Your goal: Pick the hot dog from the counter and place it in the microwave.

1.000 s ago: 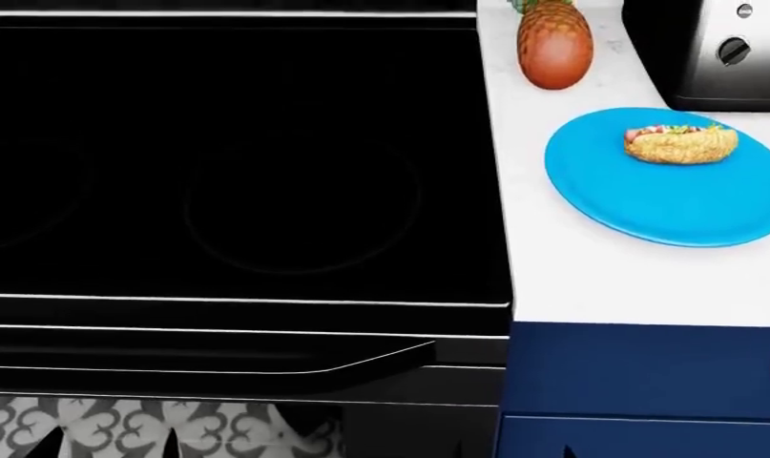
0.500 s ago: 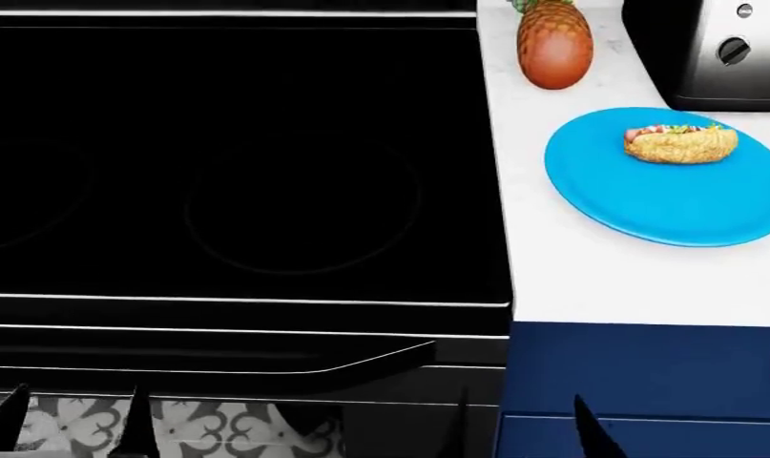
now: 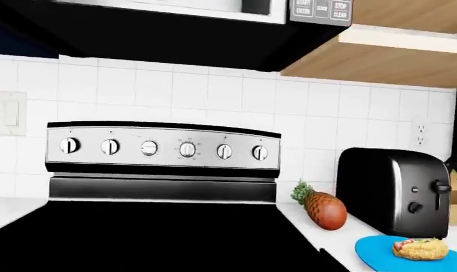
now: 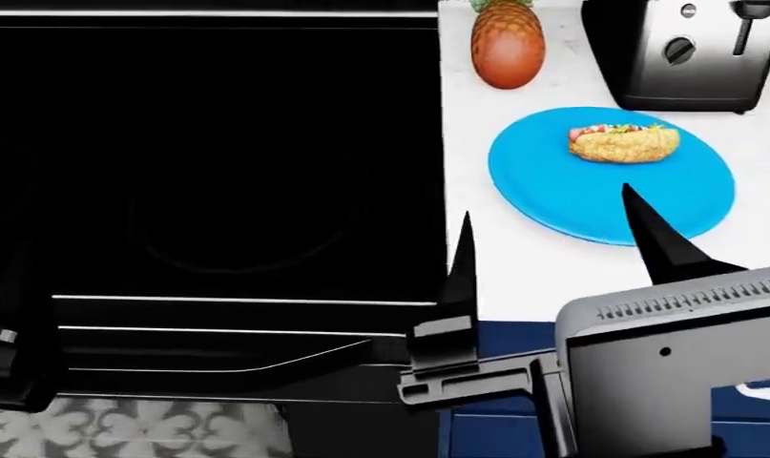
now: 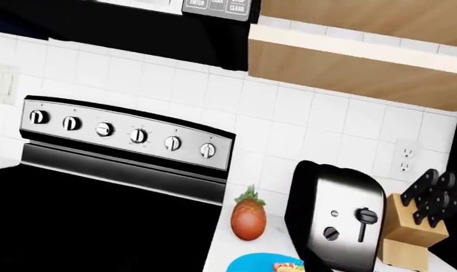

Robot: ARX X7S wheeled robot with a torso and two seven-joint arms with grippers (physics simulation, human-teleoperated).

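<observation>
The hot dog [image 4: 623, 142], a golden-brown bun with colourful toppings, lies lengthwise on a blue plate [image 4: 575, 196] on the white counter [image 4: 537, 262].

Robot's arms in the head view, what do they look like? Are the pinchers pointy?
Yes. The right gripper has two thin black fingers that taper to sharp points, fixed to a black bracket and a boxy grey wrist block with a ribbed top edge. The left gripper is black too, but hard to see.
</observation>
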